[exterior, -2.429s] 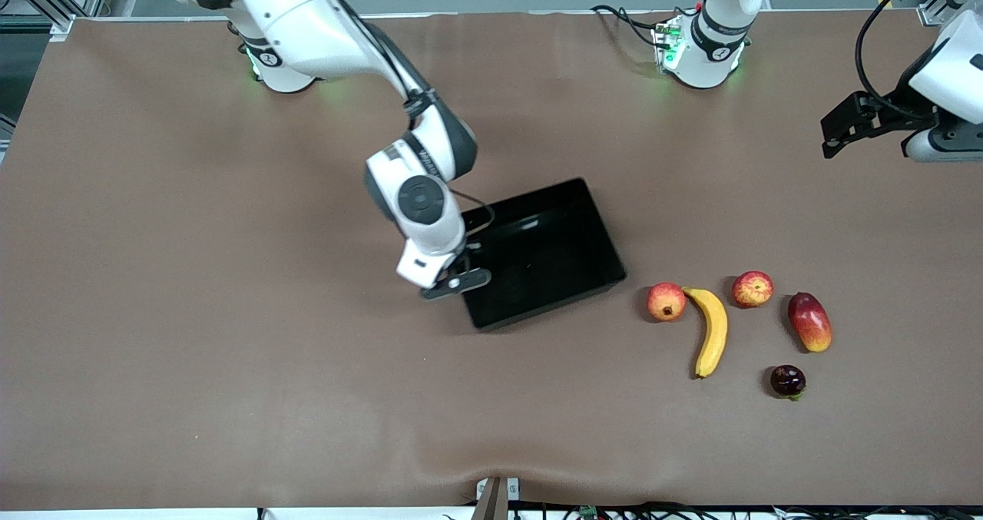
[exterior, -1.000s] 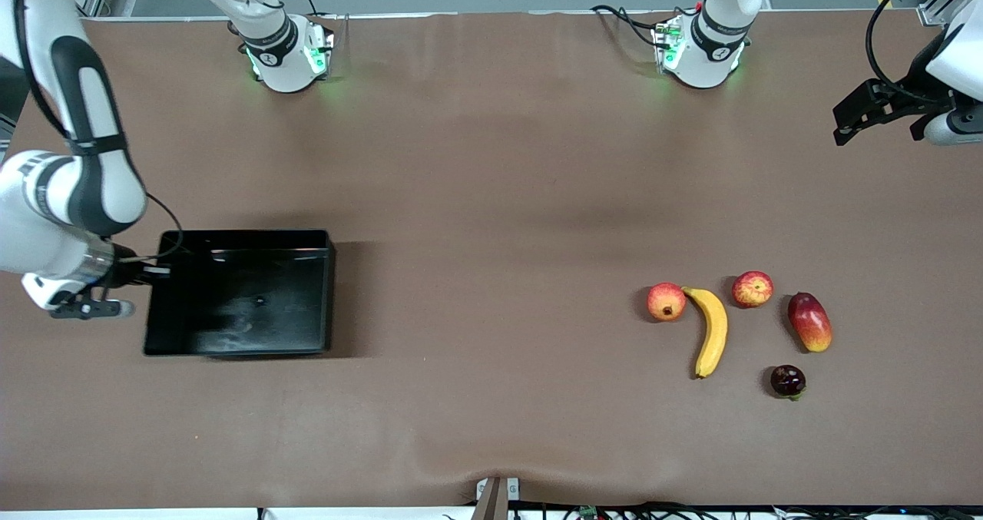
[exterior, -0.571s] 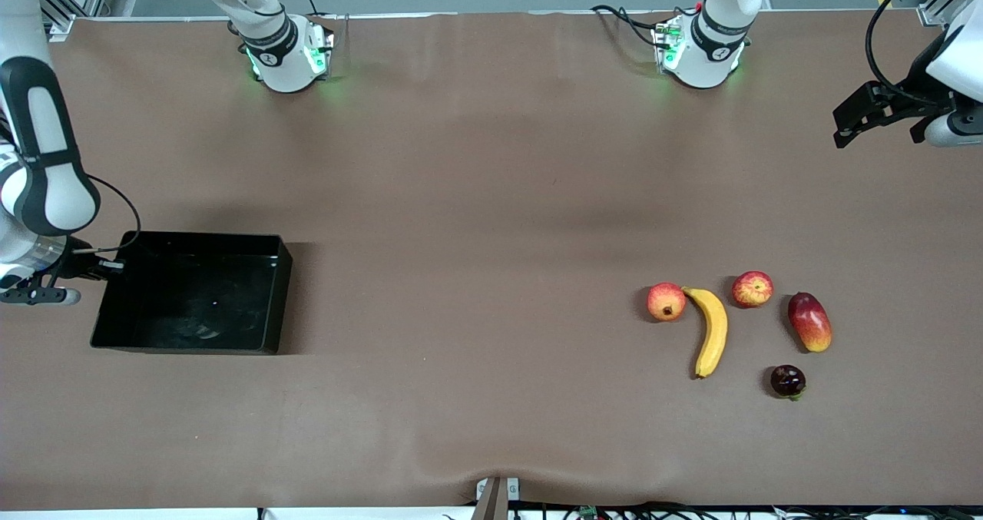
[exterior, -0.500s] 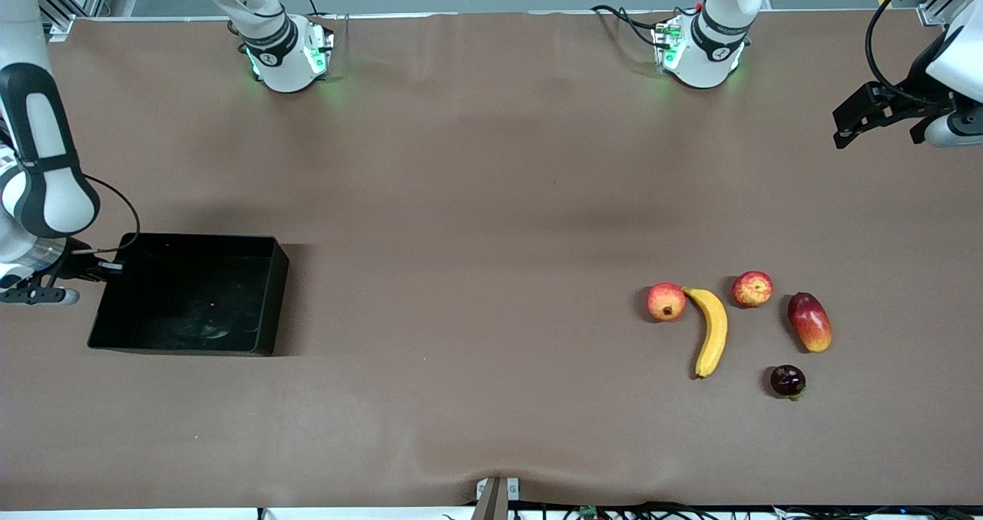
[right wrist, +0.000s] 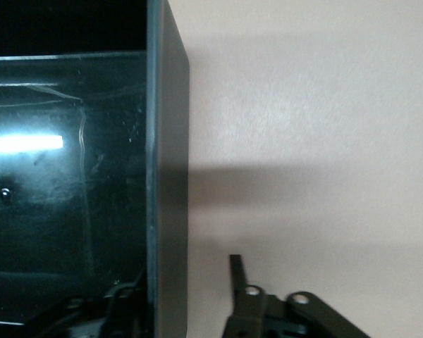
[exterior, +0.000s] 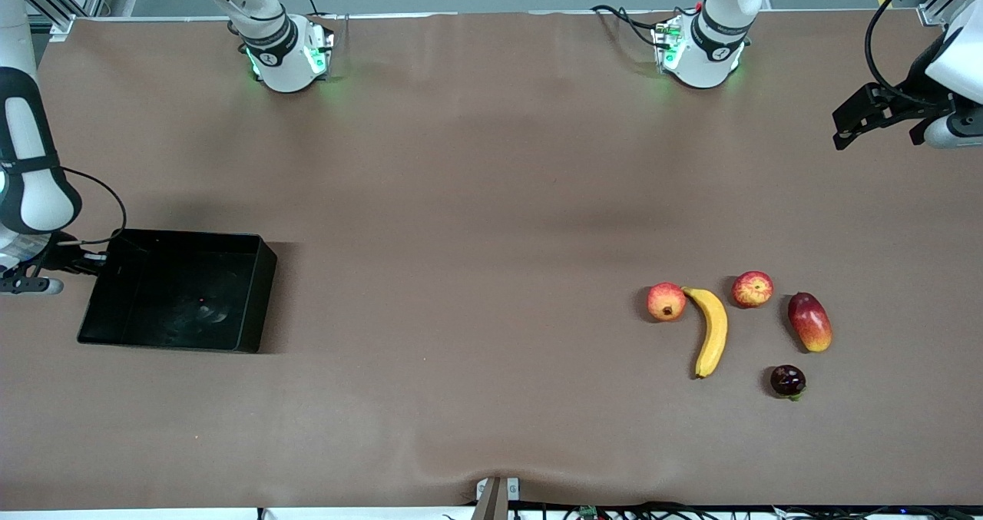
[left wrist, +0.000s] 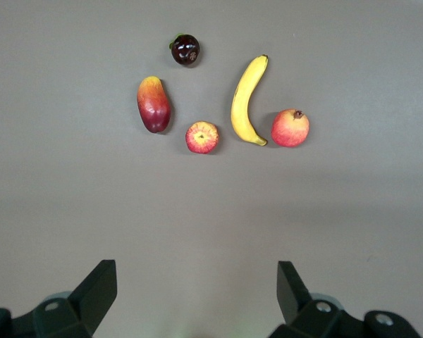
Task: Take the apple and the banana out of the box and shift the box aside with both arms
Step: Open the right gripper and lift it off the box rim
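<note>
The shallow rectangular glossy black plastic tray (exterior: 173,291) sits flat and empty at my right arm's end of the worktop. Well apart, toward my left arm's end, the long curved yellow banana (exterior: 712,331) lies near the small round red, yellow-streaked apple (exterior: 752,289).

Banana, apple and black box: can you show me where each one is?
banana (exterior: 713,331), front view, on the middle of its curved yellow body.
apple (exterior: 752,289), front view, on the middle of its red and yellow skin.
black box (exterior: 265,253), front view, on its wall toward the fruits.
</note>
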Controlling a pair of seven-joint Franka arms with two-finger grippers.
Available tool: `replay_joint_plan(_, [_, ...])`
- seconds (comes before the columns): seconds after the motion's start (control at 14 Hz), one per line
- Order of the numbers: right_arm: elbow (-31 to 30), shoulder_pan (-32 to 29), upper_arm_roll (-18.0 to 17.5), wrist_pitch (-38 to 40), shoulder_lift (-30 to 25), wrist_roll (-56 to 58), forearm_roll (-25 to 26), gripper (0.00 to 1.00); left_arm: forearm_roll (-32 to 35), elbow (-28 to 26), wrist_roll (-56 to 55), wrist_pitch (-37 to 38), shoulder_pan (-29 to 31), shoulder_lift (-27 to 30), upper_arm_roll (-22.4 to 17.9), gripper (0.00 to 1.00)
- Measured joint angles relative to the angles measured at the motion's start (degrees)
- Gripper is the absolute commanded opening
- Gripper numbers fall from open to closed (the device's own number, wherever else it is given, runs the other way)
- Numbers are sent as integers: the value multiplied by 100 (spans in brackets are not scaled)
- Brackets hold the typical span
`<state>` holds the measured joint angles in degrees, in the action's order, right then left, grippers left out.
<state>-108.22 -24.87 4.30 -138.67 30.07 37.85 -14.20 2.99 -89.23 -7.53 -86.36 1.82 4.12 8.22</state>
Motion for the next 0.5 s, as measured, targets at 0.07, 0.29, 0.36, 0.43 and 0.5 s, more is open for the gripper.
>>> replay_joint_plan(0.07, [126, 24, -38, 7, -4, 0, 0, 100, 0, -7, 0, -1, 0, -1, 0, 100])
replay_joint_plan(0.29, [425, 275, -117, 214, -136, -5, -2, 100, 0, -24, -21, -8, -5, -9, 22, 100])
replay_joint_plan(0.36, [442, 395, -124, 342, -213, -47, -6, 100, 0, -26, -55, -10, -7, -11, 31, 100])
replay_joint_plan(0.43, [442, 526, -129, 473, -286, -177, -6, 100, 0, -27, -74, -11, -8, -12, 39, 100])
replay_joint_plan(0.5, [443, 668, -133, 588, -350, -359, -6, 100, 0, -27, -83, -14, -10, -12, 42, 100])
